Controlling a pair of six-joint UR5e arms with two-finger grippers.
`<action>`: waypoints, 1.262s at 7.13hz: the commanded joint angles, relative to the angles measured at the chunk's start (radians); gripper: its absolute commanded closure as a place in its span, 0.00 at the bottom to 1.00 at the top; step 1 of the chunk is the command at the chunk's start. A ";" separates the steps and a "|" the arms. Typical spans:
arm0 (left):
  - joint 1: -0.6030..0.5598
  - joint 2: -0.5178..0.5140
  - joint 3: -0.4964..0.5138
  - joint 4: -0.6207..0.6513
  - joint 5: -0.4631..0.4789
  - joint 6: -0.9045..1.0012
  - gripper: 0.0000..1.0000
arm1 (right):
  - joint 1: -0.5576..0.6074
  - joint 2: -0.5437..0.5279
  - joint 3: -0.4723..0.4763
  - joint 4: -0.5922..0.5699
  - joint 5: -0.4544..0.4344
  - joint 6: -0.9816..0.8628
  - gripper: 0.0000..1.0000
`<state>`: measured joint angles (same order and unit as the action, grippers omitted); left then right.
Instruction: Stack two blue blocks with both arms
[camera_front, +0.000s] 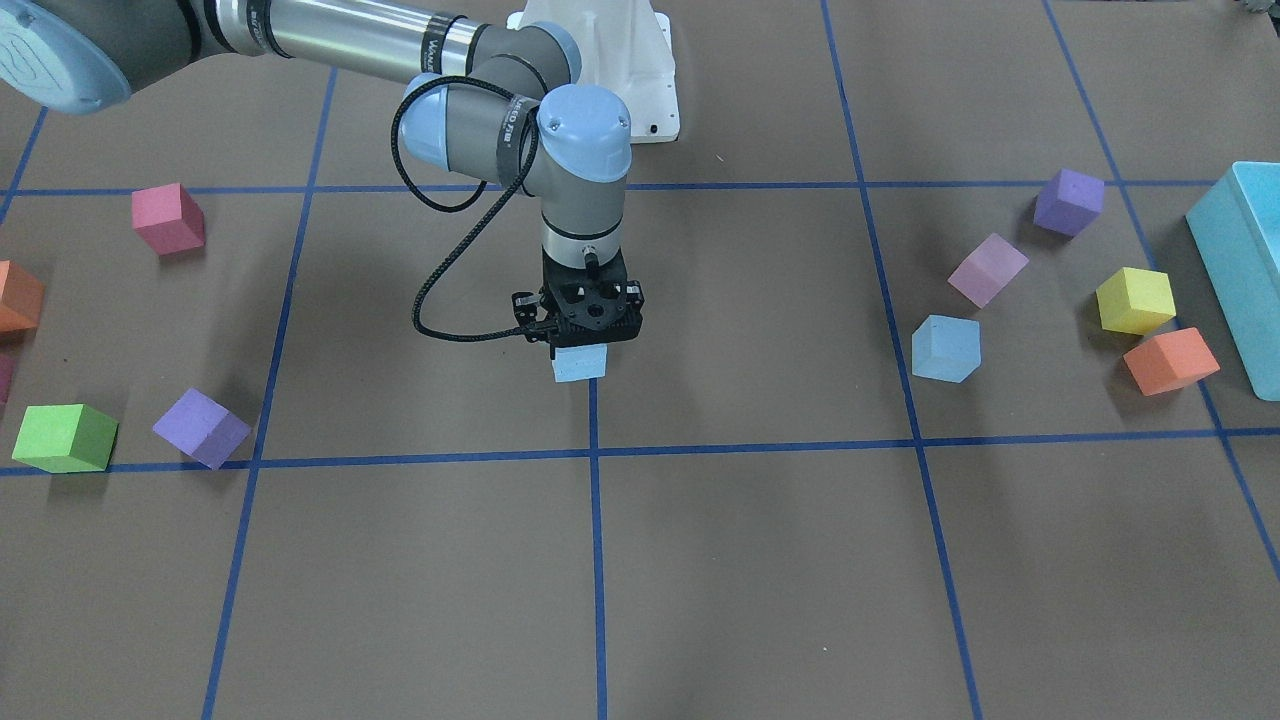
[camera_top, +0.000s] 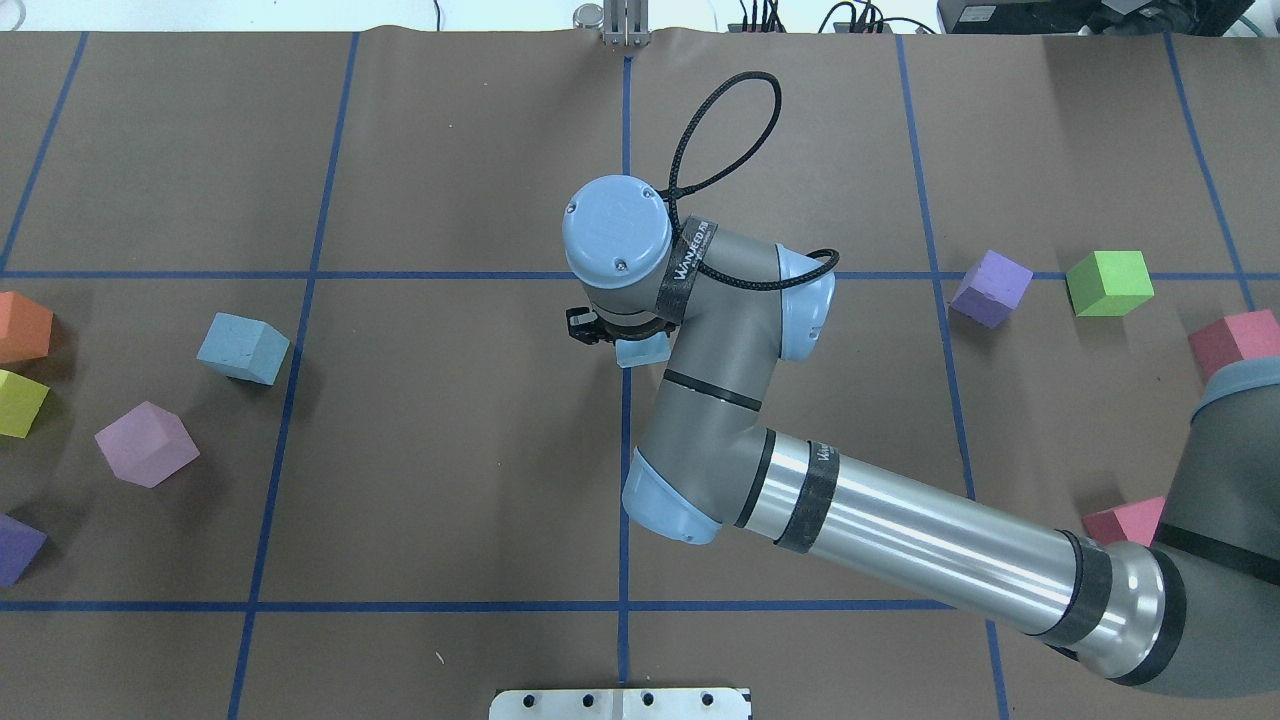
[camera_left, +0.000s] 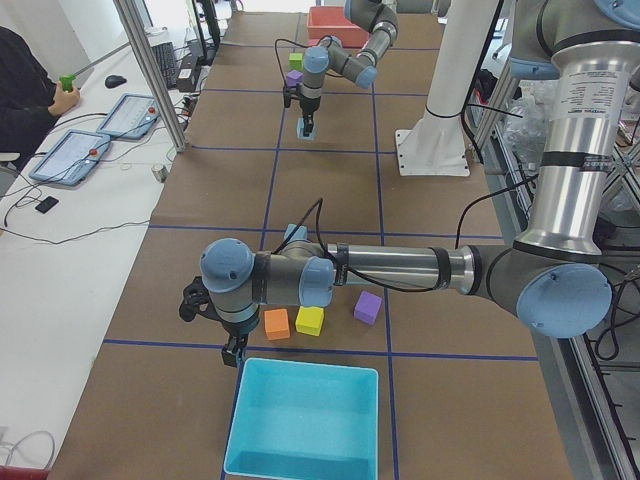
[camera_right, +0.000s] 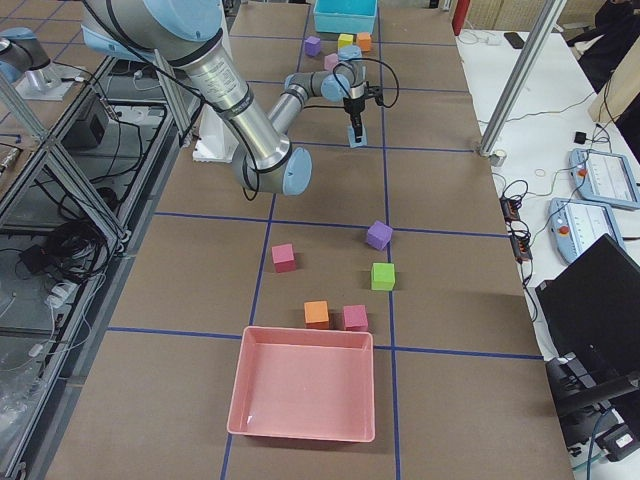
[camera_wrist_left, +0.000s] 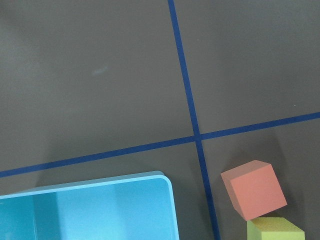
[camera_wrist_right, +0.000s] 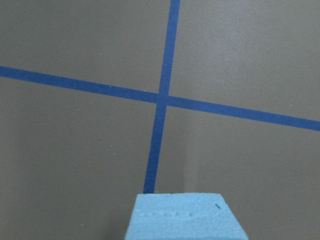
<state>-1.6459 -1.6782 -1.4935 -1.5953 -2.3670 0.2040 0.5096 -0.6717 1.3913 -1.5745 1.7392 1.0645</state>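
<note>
My right gripper (camera_front: 581, 347) points straight down at the table's middle and is shut on one light blue block (camera_front: 580, 364), held low over a blue tape line; I cannot tell whether it touches the table. The block fills the bottom edge of the right wrist view (camera_wrist_right: 185, 217) and peeks out under the wrist in the overhead view (camera_top: 642, 350). The second blue block (camera_front: 945, 348) lies free on the table (camera_top: 242, 347). My left gripper (camera_left: 233, 355) hangs near a corner of the turquoise box (camera_left: 305, 420), away from both blocks; I cannot tell whether it is open.
The left wrist view shows the turquoise box's corner (camera_wrist_left: 85, 210), an orange cube (camera_wrist_left: 254, 189) and a yellow cube (camera_wrist_left: 274, 230). Pink, purple, yellow and orange cubes (camera_front: 1170, 360) lie around the free blue block. Green (camera_front: 65, 437), purple and red cubes lie on the other side. A pink tray (camera_right: 303, 385) stands at that end.
</note>
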 joint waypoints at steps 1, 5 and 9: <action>0.000 0.000 0.001 0.000 0.000 0.000 0.02 | 0.003 0.006 -0.076 0.114 0.037 0.107 0.43; 0.000 0.002 -0.001 -0.002 0.000 0.000 0.02 | 0.007 0.008 -0.087 0.117 0.074 0.164 0.42; 0.000 0.002 -0.002 -0.003 0.000 0.000 0.02 | 0.012 0.008 -0.097 0.117 0.091 0.164 0.29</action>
<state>-1.6460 -1.6767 -1.4954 -1.5984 -2.3669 0.2040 0.5185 -0.6642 1.2954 -1.4573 1.8224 1.2296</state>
